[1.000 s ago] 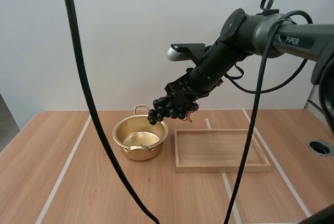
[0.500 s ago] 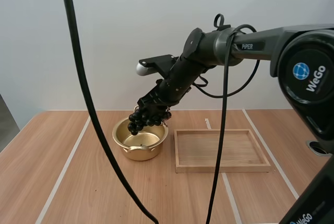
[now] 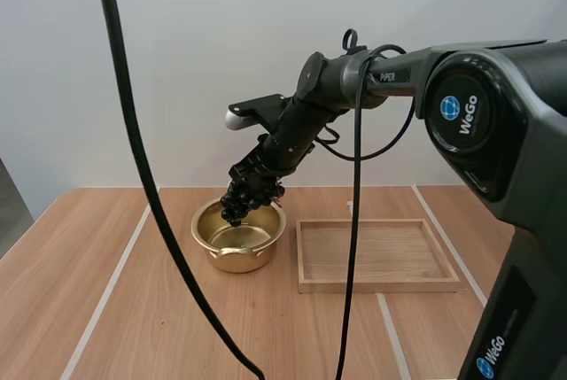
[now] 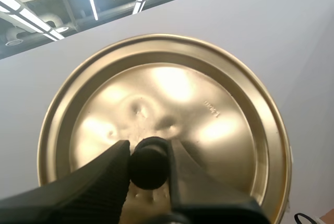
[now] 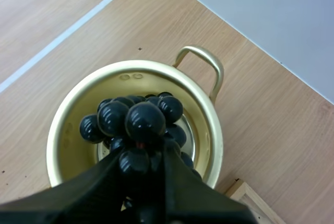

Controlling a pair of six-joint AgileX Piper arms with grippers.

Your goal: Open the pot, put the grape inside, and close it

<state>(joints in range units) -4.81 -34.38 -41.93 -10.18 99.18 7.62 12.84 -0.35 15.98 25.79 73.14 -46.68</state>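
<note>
High view: you are reading "PiPER" and "WeGo" on your right arm [image 3: 461, 105]. The right gripper [image 3: 251, 187] is clamping one bunch of grapes [image 3: 244, 203] over one open pot [image 3: 239, 260], left of one wooden tray [image 3: 379, 285].

Left wrist view: the left gripper [image 4: 148, 156] is pinching the knob [image 4: 148, 165] of one lid [image 4: 172, 93], its stamp unreadable.

Right wrist view: the bunch is hanging above the pot's mouth.
</note>
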